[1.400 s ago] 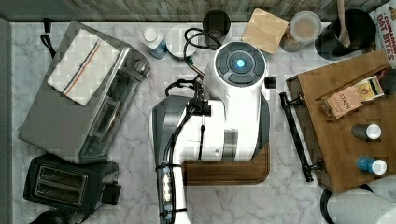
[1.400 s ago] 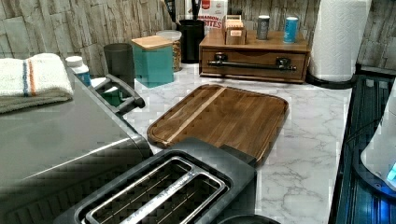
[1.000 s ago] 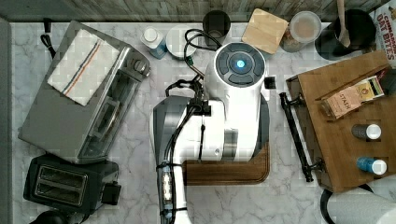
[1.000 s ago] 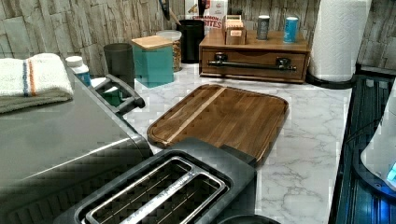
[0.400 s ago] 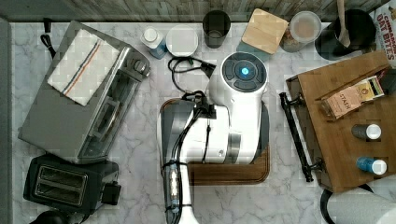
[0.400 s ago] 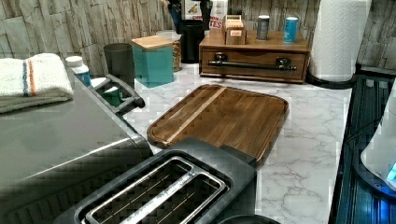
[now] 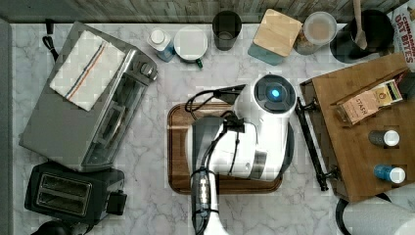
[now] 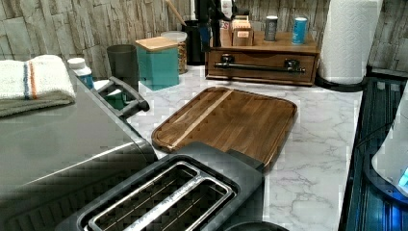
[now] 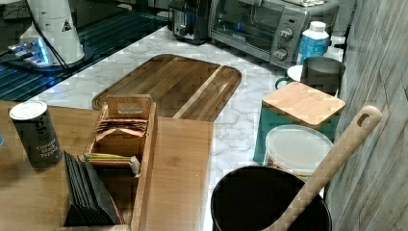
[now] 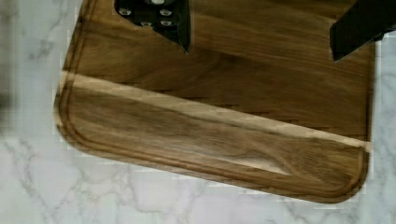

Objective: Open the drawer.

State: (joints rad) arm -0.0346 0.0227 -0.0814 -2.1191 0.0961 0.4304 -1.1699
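The gripper (image 10: 259,35) is hanging with its fingers spread wide over the tray (image 10: 215,130), apparently well apart from the closed drawer (image 8: 262,65).

A white marble-patterned counter (image 7: 147,196) meets a wall (image 8: 57,24) of grey, weathered wooden planks

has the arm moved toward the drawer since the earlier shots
Yes. In the top view the arm has shifted toward the top view's right, across the dark-wood tray, so it now sits closer to the drawer's black bar handle.
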